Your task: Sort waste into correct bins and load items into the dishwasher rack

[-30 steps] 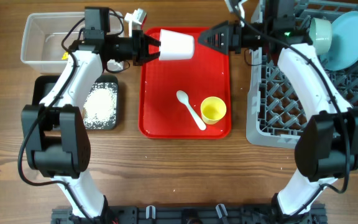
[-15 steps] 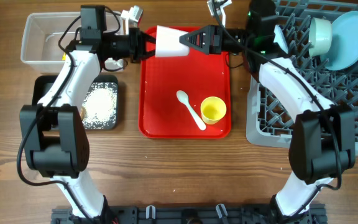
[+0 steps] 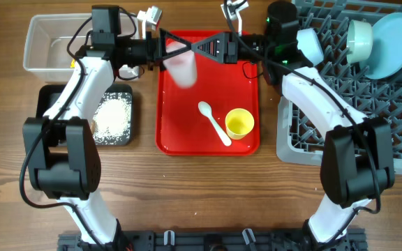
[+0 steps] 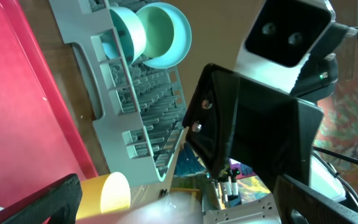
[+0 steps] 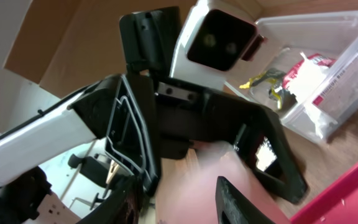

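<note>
Clear bin [image 3: 47,21]: left of red tray [image 3: 180,118], scraps inside.
Black bin [image 3: 44,97]: left of tray, below clear bin, white grains in it.
L gripper [image 3: 162,50]: over tray's top-left edge, fingers spread wide, nothing clamped.
White cup [image 3: 183,64]: blurred, over tray's top part, below L gripper's open fingers; contact can't tell.
R gripper [image 3: 199,47]: over tray's top middle; grip can't tell.
Spoon [image 3: 213,122] + yellow cup [image 3: 239,123]: on tray, lower right, just beside each other.
Rack [image 3: 306,118]: right of tray.

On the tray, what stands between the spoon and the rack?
The yellow cup, beside the spoon, with the rack further on; the overhead view shows it.
</note>
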Controlling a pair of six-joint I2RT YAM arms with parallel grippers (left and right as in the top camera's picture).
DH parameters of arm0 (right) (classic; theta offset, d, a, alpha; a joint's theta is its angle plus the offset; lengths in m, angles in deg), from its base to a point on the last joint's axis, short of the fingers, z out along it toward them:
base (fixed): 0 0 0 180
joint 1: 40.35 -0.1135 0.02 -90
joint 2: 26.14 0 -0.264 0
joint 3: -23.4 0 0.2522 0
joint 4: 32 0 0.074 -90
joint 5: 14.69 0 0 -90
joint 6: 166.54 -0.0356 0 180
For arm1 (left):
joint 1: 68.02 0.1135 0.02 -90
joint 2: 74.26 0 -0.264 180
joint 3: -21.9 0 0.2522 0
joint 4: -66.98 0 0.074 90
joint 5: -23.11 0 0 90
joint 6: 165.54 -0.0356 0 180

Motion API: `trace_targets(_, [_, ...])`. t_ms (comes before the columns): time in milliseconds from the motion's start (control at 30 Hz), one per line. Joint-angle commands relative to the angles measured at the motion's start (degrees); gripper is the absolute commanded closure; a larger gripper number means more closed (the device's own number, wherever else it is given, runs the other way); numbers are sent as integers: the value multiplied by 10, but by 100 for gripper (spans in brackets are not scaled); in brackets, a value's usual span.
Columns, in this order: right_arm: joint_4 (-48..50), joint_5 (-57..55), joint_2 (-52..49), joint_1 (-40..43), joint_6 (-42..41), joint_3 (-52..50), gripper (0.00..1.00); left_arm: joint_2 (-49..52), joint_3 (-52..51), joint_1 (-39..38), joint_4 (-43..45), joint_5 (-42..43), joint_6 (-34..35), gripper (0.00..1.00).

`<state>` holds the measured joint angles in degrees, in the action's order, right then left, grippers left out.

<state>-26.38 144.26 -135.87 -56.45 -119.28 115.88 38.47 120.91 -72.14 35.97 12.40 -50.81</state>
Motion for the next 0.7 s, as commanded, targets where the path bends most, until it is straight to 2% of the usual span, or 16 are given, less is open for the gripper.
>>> trace_targets(0, [6, 5, -7, 1, -16, -5, 60, 1, 3, 1, 2, 5, -2, 4])
trace_targets(33, [5, 5, -7, 1, -15, -5, 60, 1, 3, 1, 2, 5, -3, 12])
trace_targets(67, [5, 4, -7, 1, -9, -5, 60, 1, 3, 1, 2, 5, -3, 16])
trace_targets(233, [8, 9, -2, 50, -12, -3, 59, 1, 3, 1, 2, 1, -5, 17])
trace_targets(367, [7, 10, 32, 114, -14, 4, 42, 1, 3, 1, 2, -64, -6, 15])
trace_targets(433, [7, 17, 57, 148, -24, 9, 31, -4, 3, 0, -3, -166, -7, 11])
trace_targets(500, [7, 16, 87, 169, -22, 9, 10, -35, 3, -18, -70, -384, -70, 1])
trace_targets(533, [3, 7, 100, 175, -22, 9, 1, -52, 3, -37, -103, -494, -103, 0])
trace_targets(600, [-14, 2, 111, 179, -18, 9, 1, -85, 3, -76, -156, -673, -126, 0])
trace_targets(633, [-50, -4, 115, 178, 5, 9, 1, -97, 3, -93, -179, -735, -126, 0])
trace_targets(667, [-136, -37, 121, 174, 58, 9, 1, -116, 3, -115, -216, -801, -126, 0])
